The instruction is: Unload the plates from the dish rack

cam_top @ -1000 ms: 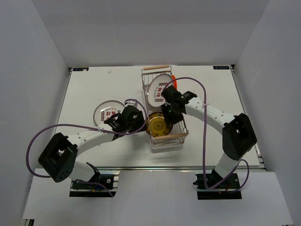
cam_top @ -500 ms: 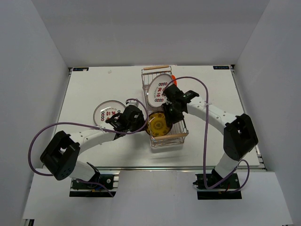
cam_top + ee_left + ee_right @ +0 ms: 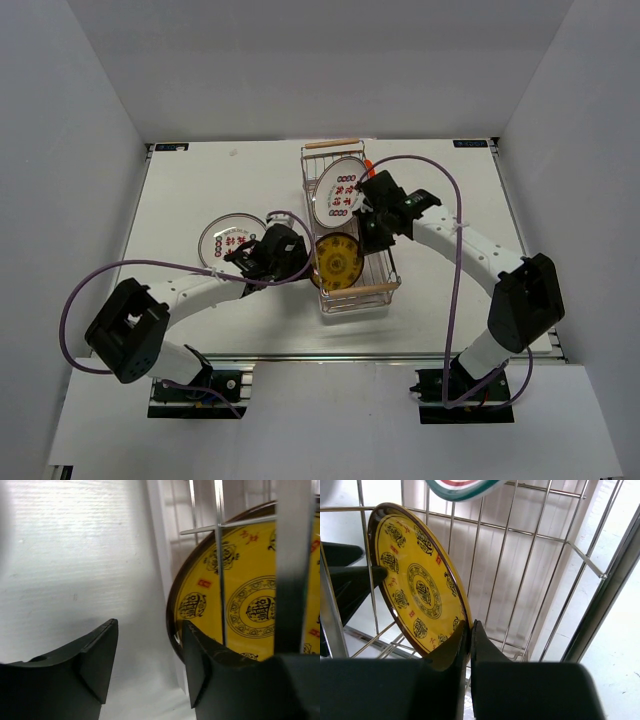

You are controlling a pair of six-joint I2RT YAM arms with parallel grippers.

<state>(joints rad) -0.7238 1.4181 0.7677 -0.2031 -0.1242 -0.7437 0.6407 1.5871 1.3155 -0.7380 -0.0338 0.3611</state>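
Three plates show in the dish rack (image 3: 388, 265), which in the overhead view lies 12 to 6 o'clock at the middle of the table (image 3: 180, 180). The yellow plate (image 3: 335, 262), patterned and brown-rimmed, stands on edge at the rack's 6 o'clock end, just short of the near wooden handle (image 3: 365, 290). The green-rimmed plate (image 3: 338, 190), white with red marks, leans toward the 12 o'clock end. A sliver of the orange-red plate (image 3: 368, 167) peeks out at its 2 o'clock. A dark-rimmed plate (image 3: 225, 240) with red marks lies flat on the table at 9 o'clock of the rack, apart from it.

Your left gripper (image 3: 149, 630) sits at 9 o'clock of the yellow plate, outside the rack wall. Its fingers are spread, and only tabletop shows in the gap. Its wrist camera puts the yellow plate's rim just beside the right-hand finger (image 3: 200, 670), behind the rack's wires (image 3: 218, 555).

Your right gripper (image 3: 471, 624) reaches into the rack from 2 o'clock of the yellow plate. Its fingers are drawn together to a hairline slit, and the plate's rim meets the tips right at that slit. You cannot tell from these views whether the rim is nipped between them or only touching.
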